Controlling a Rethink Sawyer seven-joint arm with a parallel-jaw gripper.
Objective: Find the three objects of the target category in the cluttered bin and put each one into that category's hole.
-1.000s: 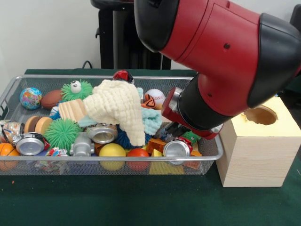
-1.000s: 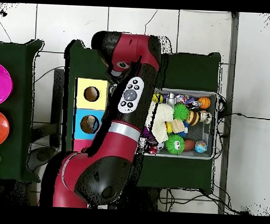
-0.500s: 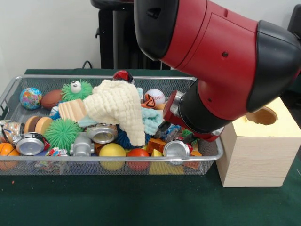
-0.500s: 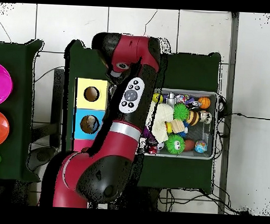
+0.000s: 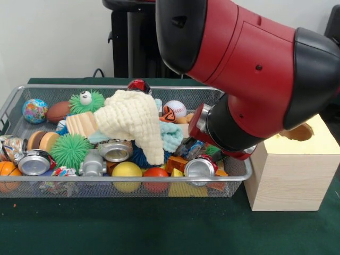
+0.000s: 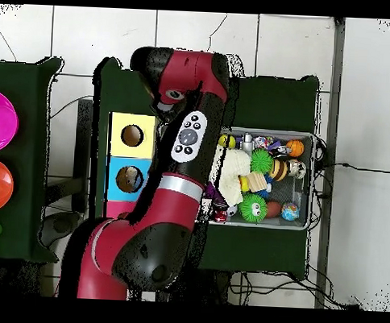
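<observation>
The wire bin point(image 5: 10, 101) holds a heap of toys, with a cream knitted cloth point(image 5: 133, 121) draped over its middle. Silver cans point(image 5: 199, 168) lie along the front wire, another can point(image 5: 114, 151) sits under the cloth, and a third can point(image 5: 33, 163) lies at the left. The red and black arm point(image 5: 249, 69) reaches down over the bin's right end. My gripper point(image 5: 196, 144) is mostly hidden behind the wrist, low among the clutter by a blue crushed item. In the overhead view the arm point(image 6: 187, 135) covers the bin's left part point(image 6: 312, 141).
A wooden box point(image 5: 289, 170) with a round hole point(image 5: 295, 132) stands right of the bin. Overhead, the yellow hole box point(image 6: 132, 135) and a second hole point(image 6: 130, 179) lie left of the arm. Balls, green spiky toys point(image 5: 71, 150) and wooden blocks point(image 5: 81, 124) fill the bin.
The arm's wrist has shifted slightly right and down over the bin's right end. The dark gripper parts seen a second ago are now mostly covered. The bin's contents look unmoved.
</observation>
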